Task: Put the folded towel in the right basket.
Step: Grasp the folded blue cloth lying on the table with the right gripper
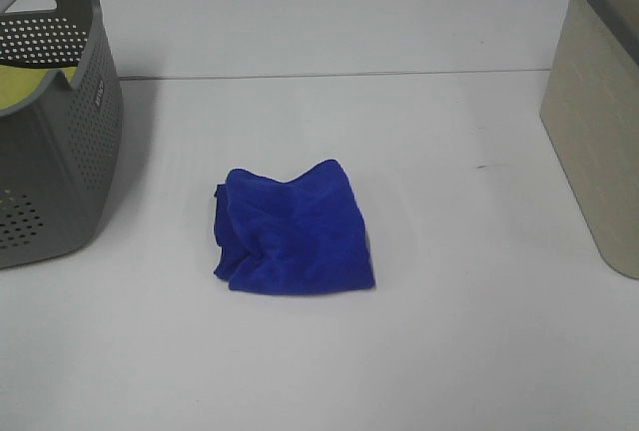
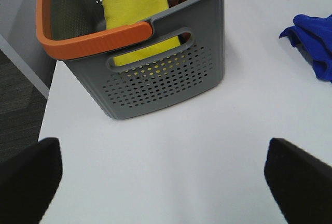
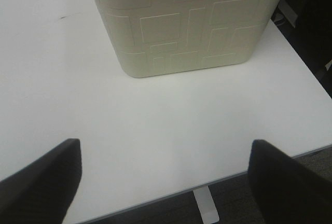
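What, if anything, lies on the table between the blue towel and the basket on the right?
Nothing visible. The towel lies alone mid-table, and the stretch of white table between it and the beige basket is bare. Only the basket's own tall side wall faces the towel.

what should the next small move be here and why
Probably swing the right tool from in front of the beige basket over above the blue towel, kept open. The towel lies ungripped in the middle of the table, and that tool is open, empty and close to that basket.
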`<action>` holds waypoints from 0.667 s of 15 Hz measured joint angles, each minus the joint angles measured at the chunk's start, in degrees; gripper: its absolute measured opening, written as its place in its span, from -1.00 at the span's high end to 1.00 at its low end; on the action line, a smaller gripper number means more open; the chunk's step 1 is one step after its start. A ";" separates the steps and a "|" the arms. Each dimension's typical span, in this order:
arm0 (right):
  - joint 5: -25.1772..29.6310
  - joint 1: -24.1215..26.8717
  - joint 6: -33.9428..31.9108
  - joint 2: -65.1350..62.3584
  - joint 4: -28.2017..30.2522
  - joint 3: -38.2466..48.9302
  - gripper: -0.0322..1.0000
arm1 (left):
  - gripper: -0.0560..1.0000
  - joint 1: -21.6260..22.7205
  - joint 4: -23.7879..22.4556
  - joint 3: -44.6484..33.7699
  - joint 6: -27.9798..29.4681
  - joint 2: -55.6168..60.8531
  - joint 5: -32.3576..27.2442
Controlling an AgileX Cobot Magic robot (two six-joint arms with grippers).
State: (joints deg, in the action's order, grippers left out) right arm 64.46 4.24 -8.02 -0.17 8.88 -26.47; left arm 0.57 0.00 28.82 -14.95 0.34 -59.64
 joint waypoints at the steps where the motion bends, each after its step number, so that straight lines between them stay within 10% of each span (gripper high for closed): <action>1: 0.00 0.00 0.23 0.00 0.00 0.00 -0.70 | -0.98 0.00 0.00 0.00 0.00 0.00 0.00; 10: 0.00 0.00 0.40 0.00 -0.57 0.00 -0.70 | -0.98 0.00 0.00 0.00 0.00 0.00 0.00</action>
State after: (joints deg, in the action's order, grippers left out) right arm 64.46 4.24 -7.62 -0.17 8.31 -26.47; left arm 0.57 0.00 28.82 -14.95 0.34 -59.64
